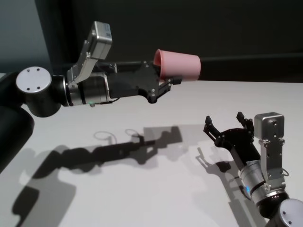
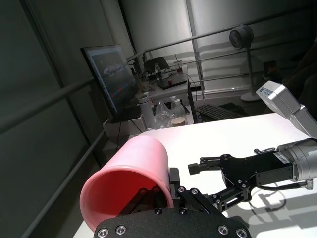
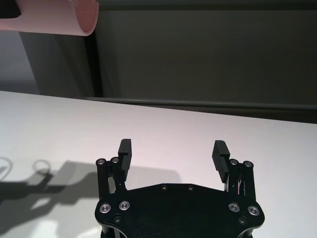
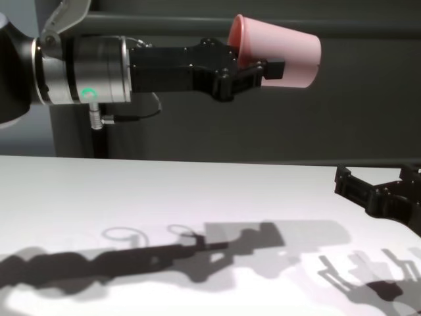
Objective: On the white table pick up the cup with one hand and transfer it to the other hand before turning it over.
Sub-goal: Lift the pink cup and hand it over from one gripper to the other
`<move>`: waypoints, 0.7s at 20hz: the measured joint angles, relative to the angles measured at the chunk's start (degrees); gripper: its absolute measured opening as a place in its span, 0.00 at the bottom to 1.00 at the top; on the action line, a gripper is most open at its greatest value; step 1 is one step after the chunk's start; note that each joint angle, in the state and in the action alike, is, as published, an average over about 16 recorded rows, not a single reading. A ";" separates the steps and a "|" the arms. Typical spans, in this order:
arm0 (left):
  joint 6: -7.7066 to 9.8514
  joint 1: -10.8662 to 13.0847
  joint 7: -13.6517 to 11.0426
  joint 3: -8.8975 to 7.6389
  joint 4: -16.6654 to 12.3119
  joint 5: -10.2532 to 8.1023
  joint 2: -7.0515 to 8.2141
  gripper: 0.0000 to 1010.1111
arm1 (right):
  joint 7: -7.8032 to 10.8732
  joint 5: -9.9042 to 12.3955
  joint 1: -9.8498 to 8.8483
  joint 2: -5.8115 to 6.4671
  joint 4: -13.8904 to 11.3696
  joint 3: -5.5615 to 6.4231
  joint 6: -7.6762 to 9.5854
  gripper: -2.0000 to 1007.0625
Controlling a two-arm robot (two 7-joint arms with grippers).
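My left gripper [image 1: 166, 79] is shut on the rim of the pale pink cup [image 1: 182, 66] and holds it high above the white table [image 1: 142, 189]. The cup lies on its side, with its mouth toward the gripper and its base pointing right. It also shows in the chest view [image 4: 286, 52] and the left wrist view [image 2: 129, 173]. One finger is inside the rim and another is outside. My right gripper [image 1: 224, 119] is open and empty, low over the table at the right, below and to the right of the cup. The right wrist view [image 3: 173, 146] shows its jaws wide apart, with the cup [image 3: 59, 17] far above.
A dark wall stands behind the table's far edge. Shadows of the arms fall on the tabletop [image 4: 99, 197]. Beyond the table, the left wrist view shows a monitor [image 2: 111, 74] and a cluttered desk.
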 joint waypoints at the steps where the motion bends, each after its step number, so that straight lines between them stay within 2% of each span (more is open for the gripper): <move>1: -0.01 0.00 0.00 0.00 -0.01 0.01 0.00 0.04 | 0.02 0.00 0.00 0.00 0.00 0.00 0.00 0.99; 7: -0.06 0.02 -0.03 -0.03 -0.03 0.04 0.03 0.04 | 0.78 0.59 -0.46 0.00 -1.02 0.56 0.16 0.99; 14: -0.10 0.03 -0.05 -0.05 -0.06 0.07 0.05 0.04 | 2.39 1.77 -1.74 -0.13 -4.12 1.98 0.45 0.99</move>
